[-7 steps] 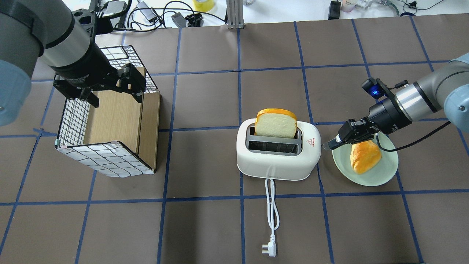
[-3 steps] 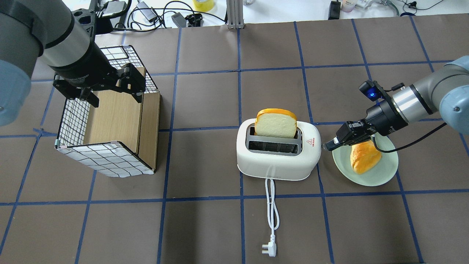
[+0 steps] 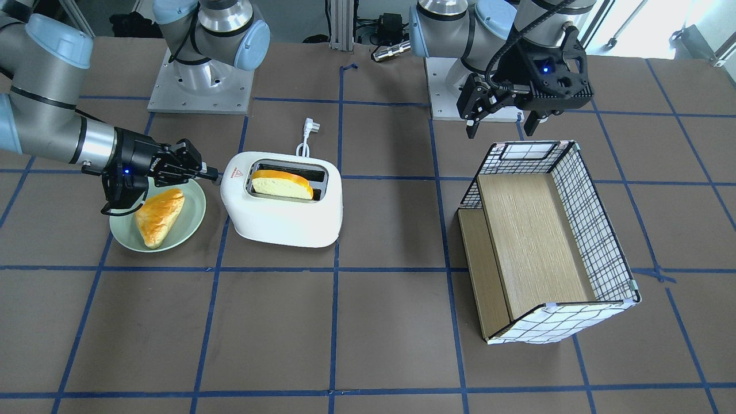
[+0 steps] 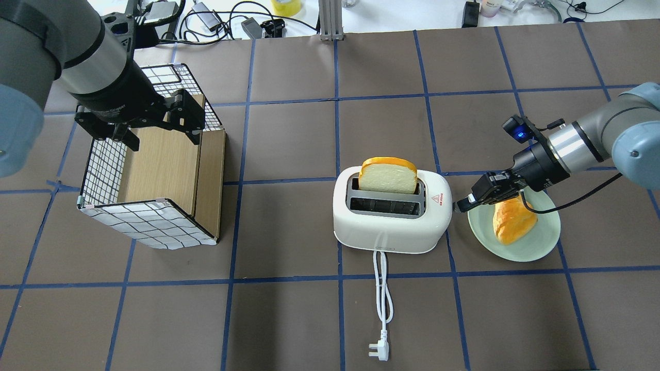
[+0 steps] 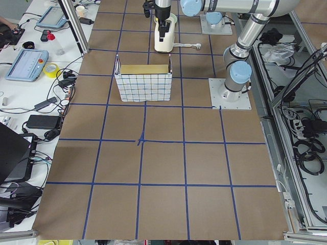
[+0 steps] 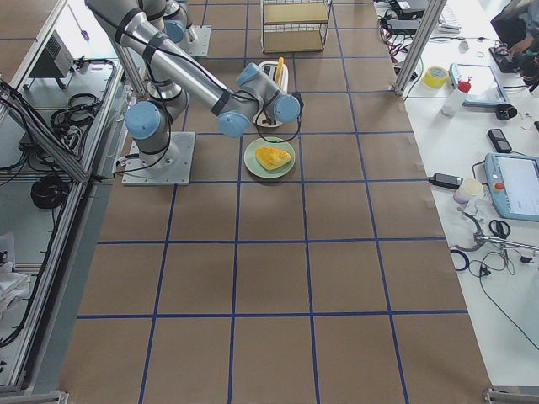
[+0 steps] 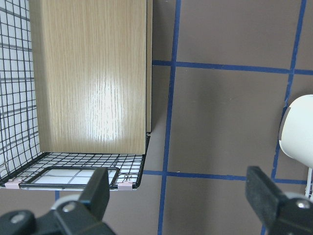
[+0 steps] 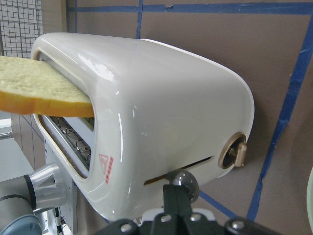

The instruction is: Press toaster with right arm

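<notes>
The white toaster [image 4: 392,219] stands mid-table with a red triangle sticker [image 4: 437,199] on top. A bread slice [image 4: 388,176] stands in its far slot. My right gripper [image 4: 460,206] is shut, and its tip is at the toaster's right end. In the right wrist view the shut fingertips [image 8: 177,198] touch the grey lever knob [image 8: 183,179] at the slot in the toaster's side [image 8: 161,132]. In the front view the right gripper [image 3: 210,171] meets the toaster [image 3: 282,215]. My left gripper [image 4: 160,135] hangs open and empty over the wire box; it also shows in the left wrist view [image 7: 178,196].
A pale green plate [image 4: 546,242] with a pastry [image 4: 513,221] lies under my right wrist, right of the toaster. The checked wire box [image 4: 154,226] with wooden shelves stands at the left. The white cord and plug [image 4: 380,350] trail toward the front edge.
My right gripper has moved slightly down against the toaster's end. The bread slice sits a little lower in the slot. The left arm has not moved.
</notes>
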Robot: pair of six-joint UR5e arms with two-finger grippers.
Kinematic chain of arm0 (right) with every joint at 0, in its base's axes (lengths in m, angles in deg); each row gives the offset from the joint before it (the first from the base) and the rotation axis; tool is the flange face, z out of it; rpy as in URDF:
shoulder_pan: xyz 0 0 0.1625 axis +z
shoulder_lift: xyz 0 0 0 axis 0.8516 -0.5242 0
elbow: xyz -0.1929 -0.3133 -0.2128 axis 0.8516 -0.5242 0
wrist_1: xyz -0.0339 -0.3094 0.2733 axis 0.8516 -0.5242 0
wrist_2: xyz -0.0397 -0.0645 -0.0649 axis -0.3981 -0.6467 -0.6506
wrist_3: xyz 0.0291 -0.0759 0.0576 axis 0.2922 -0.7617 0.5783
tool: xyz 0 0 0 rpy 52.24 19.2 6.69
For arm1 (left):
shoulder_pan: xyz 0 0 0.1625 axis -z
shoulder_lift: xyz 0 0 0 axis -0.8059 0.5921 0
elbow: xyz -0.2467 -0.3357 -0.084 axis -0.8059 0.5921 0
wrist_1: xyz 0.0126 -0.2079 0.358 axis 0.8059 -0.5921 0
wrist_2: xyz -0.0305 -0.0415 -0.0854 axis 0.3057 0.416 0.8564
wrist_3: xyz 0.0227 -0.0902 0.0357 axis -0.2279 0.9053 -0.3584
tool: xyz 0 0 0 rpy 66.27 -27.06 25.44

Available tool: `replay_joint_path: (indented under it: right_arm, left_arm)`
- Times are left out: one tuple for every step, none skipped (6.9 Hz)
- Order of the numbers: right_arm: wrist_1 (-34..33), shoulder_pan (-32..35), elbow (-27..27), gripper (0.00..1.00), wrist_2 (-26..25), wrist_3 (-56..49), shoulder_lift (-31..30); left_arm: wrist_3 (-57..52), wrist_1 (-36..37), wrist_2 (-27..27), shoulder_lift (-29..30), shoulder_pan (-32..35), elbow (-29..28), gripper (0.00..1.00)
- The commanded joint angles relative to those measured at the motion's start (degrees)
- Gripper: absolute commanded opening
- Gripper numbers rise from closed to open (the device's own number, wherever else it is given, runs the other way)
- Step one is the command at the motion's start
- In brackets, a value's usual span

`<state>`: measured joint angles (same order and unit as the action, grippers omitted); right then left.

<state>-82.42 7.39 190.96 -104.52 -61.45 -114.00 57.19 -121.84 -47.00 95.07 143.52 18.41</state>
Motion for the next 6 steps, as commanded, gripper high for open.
replay_joint_path:
  right_arm:
    - [-4.25,-0.03,2.68,0.00,-0.02,-0.31,0.91]
    - [-6.90,-0.03,4.53,0.00,-0.02,-0.31,0.91]
    - [-7.10,-0.12,4.72,0.00,-0.19,-0.31,0.91]
    - [-7.19,-0.12,4.64,0.00,-0.37,-0.14,0.82]
    - [-7.10,-0.21,4.03,0.00,-1.06,2.04,0.30]
    - [-7.36,-0.21,1.59,0.00,-1.33,7.89,-0.23]
  left_arm:
    - [0.00,0.00,0.00,0.00,0.00,0.00,1.00]
    - [0.00,0.00,0.00,0.00,0.00,0.00,1.00]
    - [0.00,0.00,0.00,0.00,0.00,0.00,1.00]
    - [0.00,0.00,0.00,0.00,0.00,0.00,1.00]
    - [0.00,0.00,0.00,0.00,0.00,0.00,1.00]
    - [0.00,0.00,0.00,0.00,0.00,0.00,1.00]
